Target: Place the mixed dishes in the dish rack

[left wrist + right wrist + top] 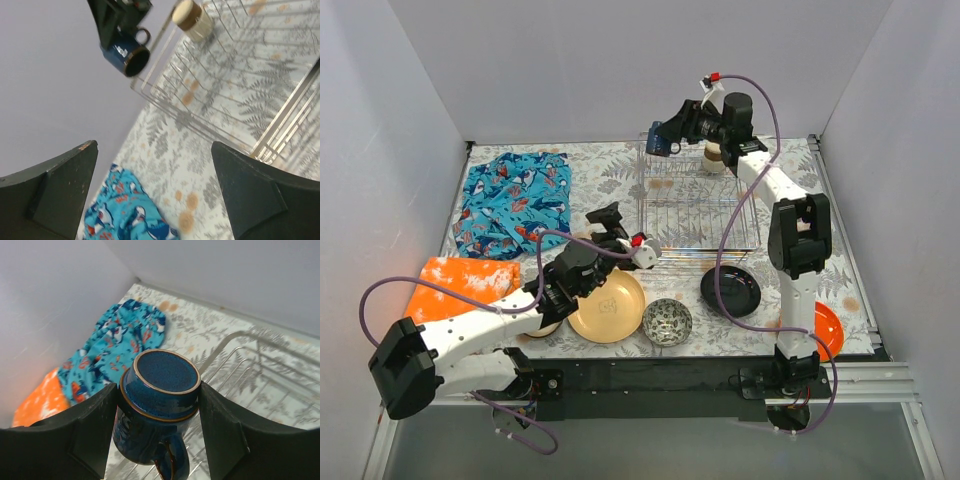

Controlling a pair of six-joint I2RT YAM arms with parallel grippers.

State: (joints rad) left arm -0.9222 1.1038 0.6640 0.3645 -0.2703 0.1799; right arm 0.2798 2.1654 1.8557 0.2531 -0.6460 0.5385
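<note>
The table (600, 175) is covered edge to edge in a pale grey fern print with a few brownish spots, and plain white walls (620, 60) close it in on the far side and both flanks. A black rail (650, 385) runs along the near edge, where the arms are bolted.

The rectangular silver wire dish rack (698, 205) stands right of centre toward the back wall, and a beige cup (714, 158) sits at its far end. The right gripper (670, 135) is clamped on a dark blue glazed mug (160, 405), which hangs in the air on its side over the rack's far left corner.

The left gripper (155, 195) hovers above the table just left of the rack with its fingers spread wide and nothing between them.

In front of the rack lie a tan-yellow round plate (610, 308), a small grey patterned bowl (667, 321) and a black plate (731, 290). An orange plate (825, 328) sits by the right arm's base. A crumpled blue patterned cloth (515, 200) and an orange cloth (465, 285) lie along the left side.
</note>
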